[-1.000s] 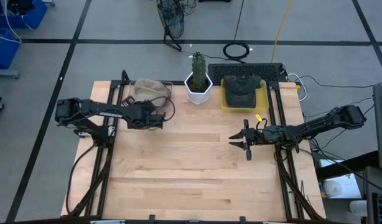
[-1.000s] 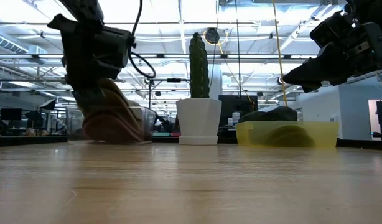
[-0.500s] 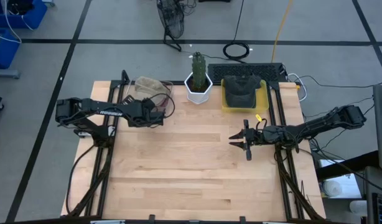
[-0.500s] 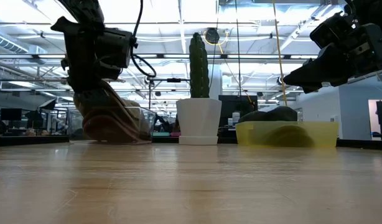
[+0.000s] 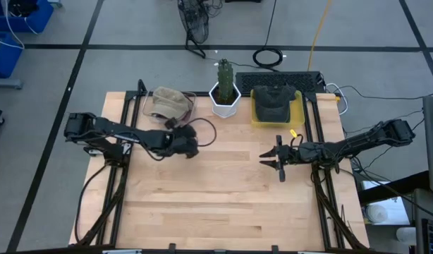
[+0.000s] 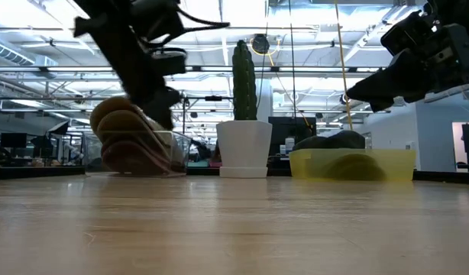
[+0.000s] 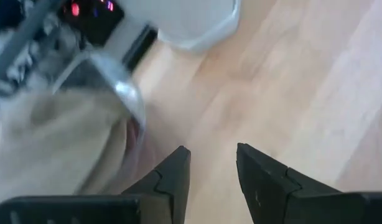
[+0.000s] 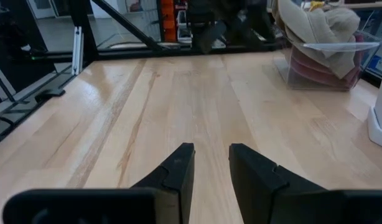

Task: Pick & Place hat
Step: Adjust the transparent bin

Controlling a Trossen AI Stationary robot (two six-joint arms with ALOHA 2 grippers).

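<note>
Hat (image 5: 167, 103) (far edge), left claw (image 5: 192, 148) beside

The left arm reaches in from the table's left edge toward the middle, its wrist bent. The left gripper (image 5: 191, 147) hangs above the wood, its fingers (image 7: 172, 177) a narrow gap apart with nothing between them. The right arm stretches in low from the right side. The right gripper (image 5: 271, 160) points leftward, its fingers (image 8: 178, 168) slightly parted and empty.
</note>
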